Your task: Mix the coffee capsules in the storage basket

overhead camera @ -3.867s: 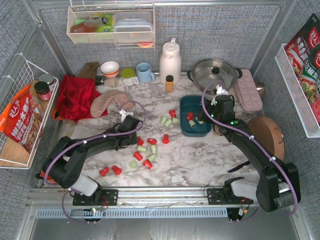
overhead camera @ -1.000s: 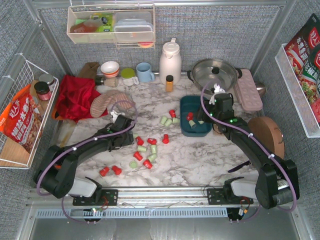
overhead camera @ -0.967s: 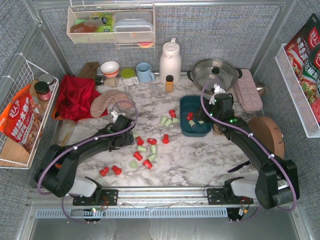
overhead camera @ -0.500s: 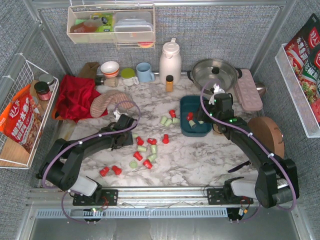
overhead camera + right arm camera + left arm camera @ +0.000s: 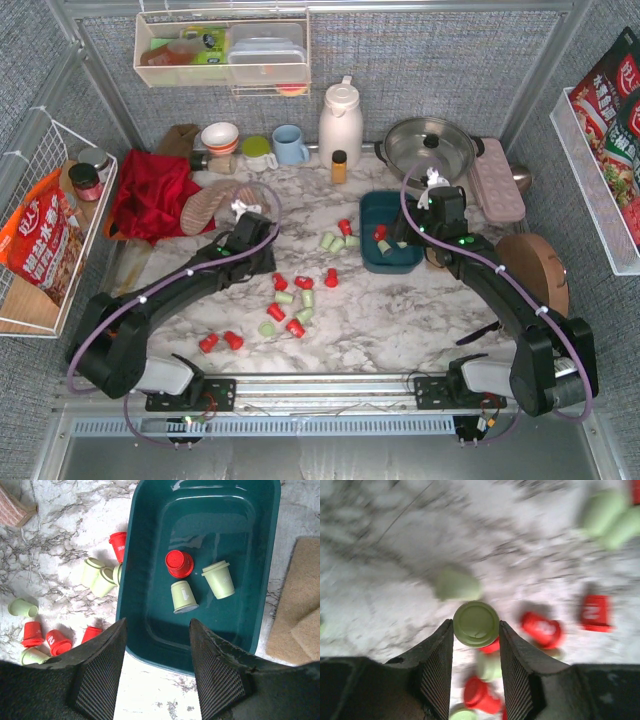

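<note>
Marbled white tabletop (image 5: 420, 320) lay under both arms. Most of the coffee capsules (image 5: 290, 300) were scattered loose across its middle, red and pale green together, outside the bin they were meant for. The storage basket (image 5: 365, 240) sat to the right of that scatter, nearer the far edge. The right wrist view showed only three pods on its floor, close together near the centre: a red pod (image 5: 179, 563), a green pod (image 5: 183, 596) and a second green pod (image 5: 219, 579). The left gripper (image 5: 476, 630) had its jaws drawn in against the sides of a single green capsule (image 5: 476, 624), pinched at the fingertips with its round face toward the camera. The blurred table beneath suggested the capsule was held clear of the surface, presumably for a trip to the basket. The right gripper (image 5: 159, 627) hung above the basket with its jaws parted and nothing between them, probably stationed there to wait or steady the bin while the other arm fetched. By my reckoning the job was at an early stage, since far more pods lay outside than in.
</note>
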Available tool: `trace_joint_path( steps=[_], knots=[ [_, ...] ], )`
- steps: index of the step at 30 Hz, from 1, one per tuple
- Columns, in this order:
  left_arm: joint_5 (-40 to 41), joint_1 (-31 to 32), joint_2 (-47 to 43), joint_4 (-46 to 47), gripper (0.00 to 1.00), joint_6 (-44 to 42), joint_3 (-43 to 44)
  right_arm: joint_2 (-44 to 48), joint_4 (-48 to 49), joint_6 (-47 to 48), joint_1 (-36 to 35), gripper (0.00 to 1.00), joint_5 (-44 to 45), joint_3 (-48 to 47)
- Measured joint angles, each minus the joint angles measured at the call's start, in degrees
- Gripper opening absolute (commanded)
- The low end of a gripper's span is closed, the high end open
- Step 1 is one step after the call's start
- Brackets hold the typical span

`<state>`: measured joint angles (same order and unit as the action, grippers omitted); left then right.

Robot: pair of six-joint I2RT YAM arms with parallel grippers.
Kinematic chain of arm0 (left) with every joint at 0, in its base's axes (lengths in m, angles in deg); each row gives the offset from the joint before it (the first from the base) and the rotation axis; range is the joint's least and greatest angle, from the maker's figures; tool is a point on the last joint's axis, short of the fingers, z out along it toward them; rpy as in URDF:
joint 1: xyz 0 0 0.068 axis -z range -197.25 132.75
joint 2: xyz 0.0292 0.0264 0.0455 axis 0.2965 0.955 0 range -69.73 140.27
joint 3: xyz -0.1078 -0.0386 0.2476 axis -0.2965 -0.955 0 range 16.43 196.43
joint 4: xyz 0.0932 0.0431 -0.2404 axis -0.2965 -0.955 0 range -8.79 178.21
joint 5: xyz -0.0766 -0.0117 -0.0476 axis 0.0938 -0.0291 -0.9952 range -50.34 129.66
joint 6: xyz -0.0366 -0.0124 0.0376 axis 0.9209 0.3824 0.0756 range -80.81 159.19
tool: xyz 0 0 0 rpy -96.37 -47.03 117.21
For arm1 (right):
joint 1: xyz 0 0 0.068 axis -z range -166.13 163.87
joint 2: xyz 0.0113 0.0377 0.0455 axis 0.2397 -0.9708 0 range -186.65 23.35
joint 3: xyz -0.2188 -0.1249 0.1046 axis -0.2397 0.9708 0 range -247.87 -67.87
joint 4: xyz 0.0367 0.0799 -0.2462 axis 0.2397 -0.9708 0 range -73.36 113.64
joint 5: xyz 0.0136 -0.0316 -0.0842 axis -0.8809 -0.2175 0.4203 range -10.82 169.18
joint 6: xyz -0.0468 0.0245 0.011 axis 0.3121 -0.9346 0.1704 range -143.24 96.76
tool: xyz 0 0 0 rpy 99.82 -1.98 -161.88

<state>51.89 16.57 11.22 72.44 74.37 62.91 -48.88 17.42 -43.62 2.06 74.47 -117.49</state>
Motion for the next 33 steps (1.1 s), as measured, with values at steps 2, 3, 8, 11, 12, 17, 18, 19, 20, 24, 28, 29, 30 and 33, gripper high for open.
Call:
trace_joint_path(
  steps=[2,3,8,11,12,17,18,19,20,24,28,29,30,33],
  knots=[
    [-1.2,1.6,-1.3,1.1,0.44,-0.1,2.7,0.0,0.0,0.0,0.0,0.57,0.0,0.0],
    [-2.3,2.5,-1.7,1.9,0.44,-0.3,4.0,0.0,0.0,0.0,0.0,0.57,0.0,0.0],
    [-7.0,5.9,-1.1,7.8,0.44,-2.3,7.8,0.1,0.0,0.0,0.0,0.57,-0.1,0.0],
    [-10.0,7.6,-0.3,12.1,0.44,-4.3,8.3,0.4,0.4,0.0,0.0,0.57,-2.0,0.0],
    [-11.0,8.3,-0.1,13.7,0.45,-5.5,8.3,0.5,0.9,0.0,0.0,0.57,-3.3,0.0],
    [-15.6,12.0,2.8,23.3,0.5,-12.2,8.7,-0.9,1.8,-0.7,0.0,0.57,-12.2,-1.7],
    [-16.4,12.6,3.7,25.5,0.51,-13.6,8.9,-1.1,1.9,-1.0,0.0,0.57,-13.9,-2.1],
    [-17.2,13.0,5.1,27.8,0.51,-15.2,9.5,-1.1,2.0,-1.5,0.0,0.57,-15.3,-2.3],
    [-18.2,13.2,6.7,29.7,0.51,-16.6,10.5,-0.8,2.0,-1.6,-0.1,0.57,-16.0,-2.4],
    [-20.3,13.2,15.9,35.4,0.57,-20.8,19.4,2.5,0.2,-1.6,0.0,0.57,-13.5,-2.4],
    [-23.4,13.3,25.7,38.5,0.66,-21.7,28.0,5.7,-1.8,-1.2,0.4,0.57,-5.6,-1.5],
    [-24.2,13.3,27.6,38.7,0.69,-21.7,29.2,6.4,-2.4,-1.1,0.6,0.57,-3.9,-1.0],
    [-24.4,13.3,29.0,38.8,0.75,-21.7,29.8,7.1,-3.0,-1.0,0.7,0.57,-2.3,-0.5],
    [-24.8,13.3,30.8,38.9,0.99,-21.3,29.4,8.9,-3.5,-1.0,1.1,0.58,1.8,0.6]
  ],
)
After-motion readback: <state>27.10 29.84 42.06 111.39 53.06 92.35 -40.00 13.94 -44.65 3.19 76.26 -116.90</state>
